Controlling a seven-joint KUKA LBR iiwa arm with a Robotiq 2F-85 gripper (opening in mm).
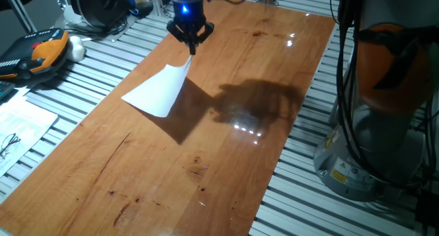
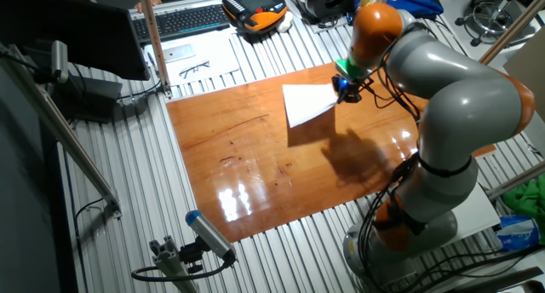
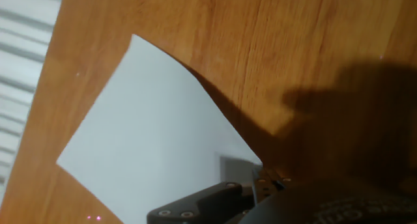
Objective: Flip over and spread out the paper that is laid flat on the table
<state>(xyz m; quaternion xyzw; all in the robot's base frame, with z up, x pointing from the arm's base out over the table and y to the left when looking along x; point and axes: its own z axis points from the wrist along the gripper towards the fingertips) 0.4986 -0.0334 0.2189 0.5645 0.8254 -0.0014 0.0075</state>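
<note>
White paper (image 1: 159, 89) corner pinched in claw (image 1: 191, 49), hanging below.

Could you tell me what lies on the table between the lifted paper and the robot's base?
Only bare table, crossed by the arm's shadow and light glare; nothing stands between the paper and the base, as both fixed views show.

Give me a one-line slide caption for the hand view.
Jaws shut on one corner of the blank white paper, lifting it off the reddish-brown table.
</note>
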